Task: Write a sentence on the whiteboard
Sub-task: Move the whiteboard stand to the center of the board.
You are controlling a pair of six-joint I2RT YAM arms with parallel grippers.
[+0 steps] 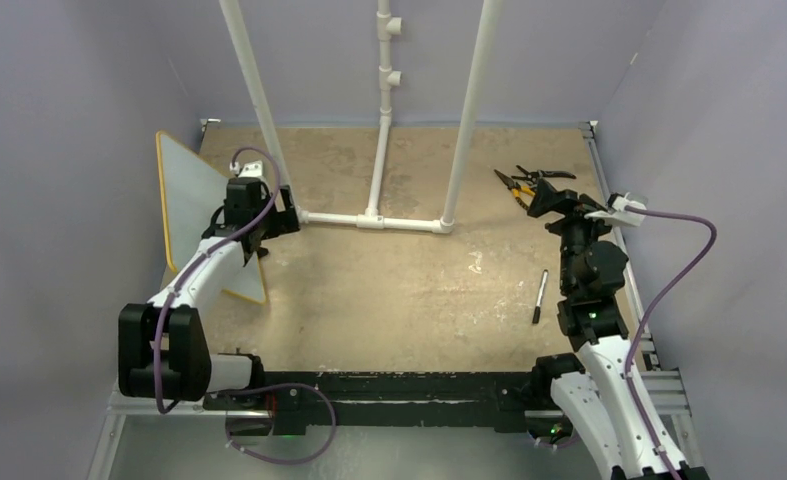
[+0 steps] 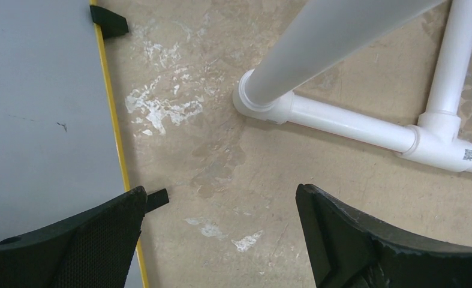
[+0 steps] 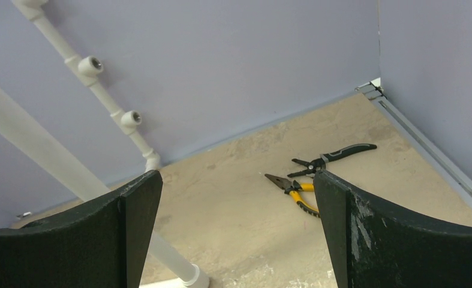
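The whiteboard [image 1: 194, 195] is a pale grey board with a thin yellow frame, set at the table's left side. In the left wrist view the whiteboard [image 2: 41, 120] fills the left, with two small black feet resting on the table. Its face shows only a few faint specks; the sentence does not show. My left gripper [image 1: 287, 213] hangs open just right of the board's edge, and in the left wrist view that gripper [image 2: 220, 192] has only bare table between its fingers. My right gripper [image 1: 544, 197] is open and empty at the far right, and the right wrist view shows it [image 3: 236, 175] raised above the table.
A black marker [image 1: 539, 296] lies on the table to the left of the right arm. Yellow-handled pliers [image 3: 296, 191] and a black-handled tool [image 3: 332, 157] lie at the back right. A white pipe frame [image 1: 379, 218] stands mid-table, its elbow [image 2: 263, 102] close to my left gripper.
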